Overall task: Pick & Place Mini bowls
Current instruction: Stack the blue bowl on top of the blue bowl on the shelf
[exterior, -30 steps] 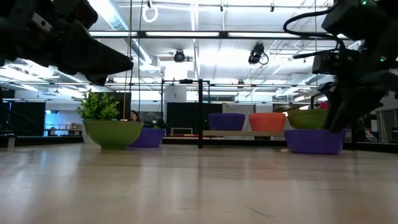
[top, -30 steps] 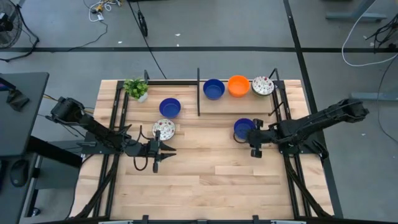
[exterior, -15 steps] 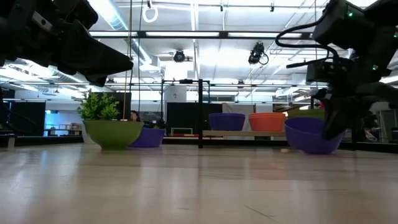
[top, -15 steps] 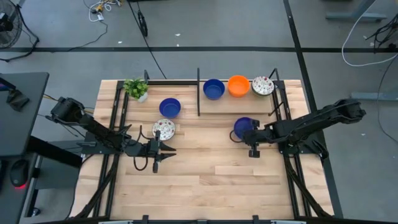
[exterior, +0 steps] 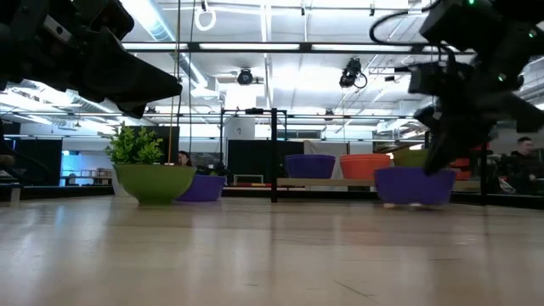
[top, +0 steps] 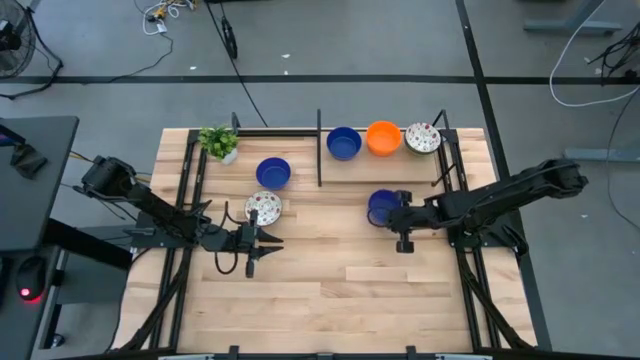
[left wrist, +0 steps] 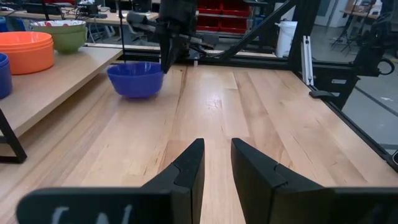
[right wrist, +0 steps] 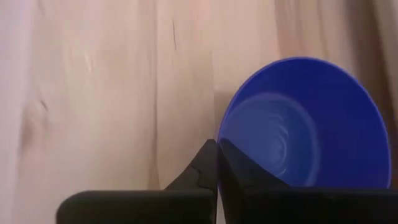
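Note:
My right gripper [top: 396, 213] is shut on a solid blue mini bowl [top: 381, 206] right of the table's middle; the bowl also shows in the low view [exterior: 414, 185] and the left wrist view [left wrist: 135, 78]. My left gripper [top: 271, 241] waits open and empty at the table's left, just near of a floral mini bowl [top: 263, 208]. Another blue bowl [top: 273, 172] rests on its base behind that. A blue [top: 343, 143], an orange [top: 383, 138] and a floral bowl [top: 422, 137] stand in a row on the raised far ledge. My right gripper holds the blue bowl by its rim [right wrist: 219, 138] on the bowl's right side, one finger inside the bowl and one outside. The fingers come from above, pointing down. The bowl sits level and upright, low over the table; whether its base touches the wood I cannot tell.
A small green potted plant [top: 218, 141] stands at the far left corner. A thin dark upright divider [top: 319, 150] splits the far part of the table. Black frame rails run along both table sides. Bare wood lies in the middle and near half.
My right gripper has gone toward the table's left edge with the blue bowl. The bowl was tipped half a second ago and is level now, a little farther left than before. My left gripper has kept still.

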`<state>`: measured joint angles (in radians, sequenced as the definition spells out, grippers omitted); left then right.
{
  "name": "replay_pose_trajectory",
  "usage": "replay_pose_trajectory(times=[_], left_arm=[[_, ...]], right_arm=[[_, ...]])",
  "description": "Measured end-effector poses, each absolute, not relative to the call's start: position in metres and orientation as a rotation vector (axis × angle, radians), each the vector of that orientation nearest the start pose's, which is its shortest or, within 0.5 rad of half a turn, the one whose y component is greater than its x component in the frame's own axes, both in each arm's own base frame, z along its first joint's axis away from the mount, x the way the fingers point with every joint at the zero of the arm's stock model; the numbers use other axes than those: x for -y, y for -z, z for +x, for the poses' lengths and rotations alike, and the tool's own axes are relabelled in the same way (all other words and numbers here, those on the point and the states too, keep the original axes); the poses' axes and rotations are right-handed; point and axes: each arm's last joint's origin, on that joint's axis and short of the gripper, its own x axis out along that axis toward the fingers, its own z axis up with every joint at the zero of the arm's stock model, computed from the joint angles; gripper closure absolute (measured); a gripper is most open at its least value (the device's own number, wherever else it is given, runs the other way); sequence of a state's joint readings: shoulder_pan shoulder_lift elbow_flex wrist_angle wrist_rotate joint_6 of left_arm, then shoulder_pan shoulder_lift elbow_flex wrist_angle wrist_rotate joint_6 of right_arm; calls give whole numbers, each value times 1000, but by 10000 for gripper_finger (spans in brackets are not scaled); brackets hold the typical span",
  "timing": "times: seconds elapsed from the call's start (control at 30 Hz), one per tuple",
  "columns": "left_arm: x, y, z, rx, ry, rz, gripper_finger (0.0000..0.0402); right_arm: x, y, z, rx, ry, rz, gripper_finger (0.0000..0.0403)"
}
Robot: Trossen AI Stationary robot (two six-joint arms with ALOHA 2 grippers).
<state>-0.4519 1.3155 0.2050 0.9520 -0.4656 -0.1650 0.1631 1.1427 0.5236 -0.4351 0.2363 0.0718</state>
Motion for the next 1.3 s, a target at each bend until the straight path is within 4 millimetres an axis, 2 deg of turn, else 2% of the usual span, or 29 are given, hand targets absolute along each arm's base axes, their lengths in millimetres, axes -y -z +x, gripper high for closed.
replay_pose_trajectory(times=[0.23,0.37,0.43,0.53,0.67,0.83,0.97,1.13,1.3], left_arm=[[79,-151,193,-140,-25,-95,319],[79,-151,193,-140,-25,-95,319],[79,-151,193,-140,-25,-95,319],[79,-152,193,-138,-25,-96,319],[79,-152,193,-133,-25,-94,319],[79,-152,193,-134,-26,-94,319],[79,-152,193,-138,-27,-96,319],[79,-152,193,-139,-25,-101,319],[79,-152,193,-139,-25,-101,319]], right_arm=[[-25,-194,206,-927,116,-227,402],[-16,-218,222,-799,161,-333,403],[-4,-233,230,-737,197,-380,403],[25,-255,242,-698,259,-416,403],[68,-270,263,-703,251,-411,403],[115,-267,292,-818,205,-410,403],[141,-257,306,-903,177,-377,403],[160,-246,316,-960,171,-346,403],[164,-237,314,-1011,162,-324,403]])
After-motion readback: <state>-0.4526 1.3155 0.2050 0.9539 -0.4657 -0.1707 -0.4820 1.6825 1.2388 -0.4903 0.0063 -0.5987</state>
